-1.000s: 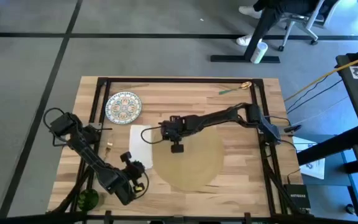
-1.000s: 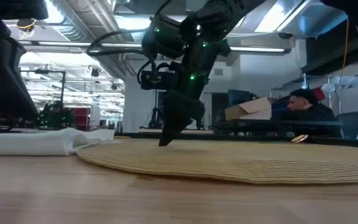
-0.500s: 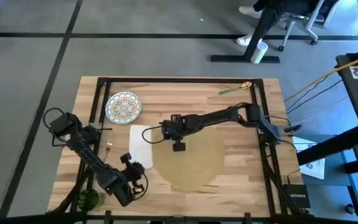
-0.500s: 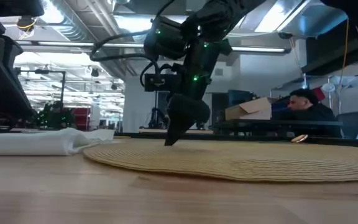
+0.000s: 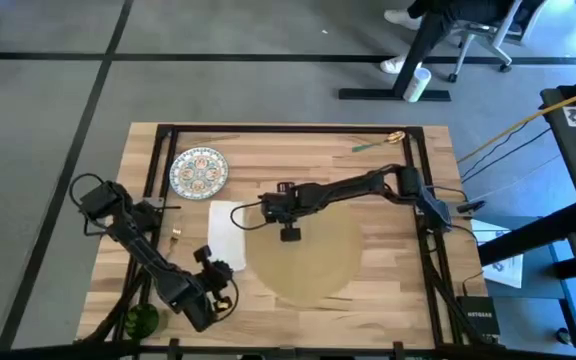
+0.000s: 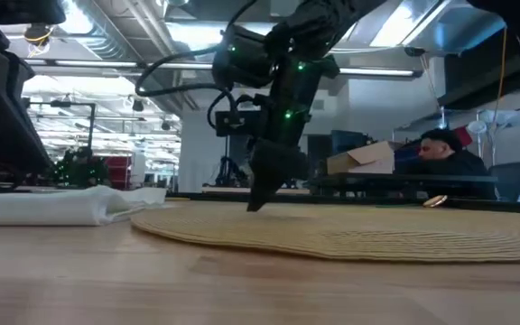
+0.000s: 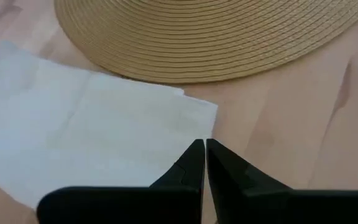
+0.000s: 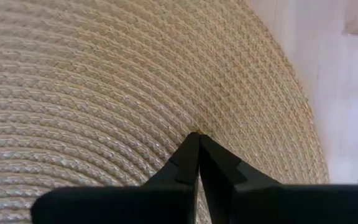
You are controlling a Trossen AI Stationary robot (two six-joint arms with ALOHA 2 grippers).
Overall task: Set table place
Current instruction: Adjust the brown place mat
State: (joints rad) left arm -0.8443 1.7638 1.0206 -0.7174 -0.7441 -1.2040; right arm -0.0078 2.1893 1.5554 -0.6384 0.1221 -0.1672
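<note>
The place, a round tan woven placemat (image 5: 308,260), lies flat on the wooden table (image 5: 388,170) near its middle. My right gripper (image 6: 256,206) stands shut over the mat's far-left part, close to the mat's rim (image 8: 278,106), fingertips down on the weave. A white napkin (image 5: 225,232) lies flat just left of the mat. My left gripper (image 7: 204,146) is shut near the napkin's near corner (image 7: 197,115); I cannot tell whether it touches it. My right gripper presses its shut fingertips (image 8: 194,140) down on the placemat's top face, a little inside its left rim. The fingers slant down from above and from the table's right side. The mat lies flat on the table under them.
A small patterned plate (image 5: 199,172) sits at the far left of the table. A small gold item (image 5: 175,237) lies left of the napkin, a green object (image 5: 140,320) at the near-left corner, and a green-and-gold piece (image 5: 378,143) by the far edge. A person sits beyond the table (image 6: 441,149).
My right gripper has moved a little toward the table's right edge with its shut fingertips on the placemat. The mat has slid flat along the table the same way, its left rim drawing away from the napkin.
</note>
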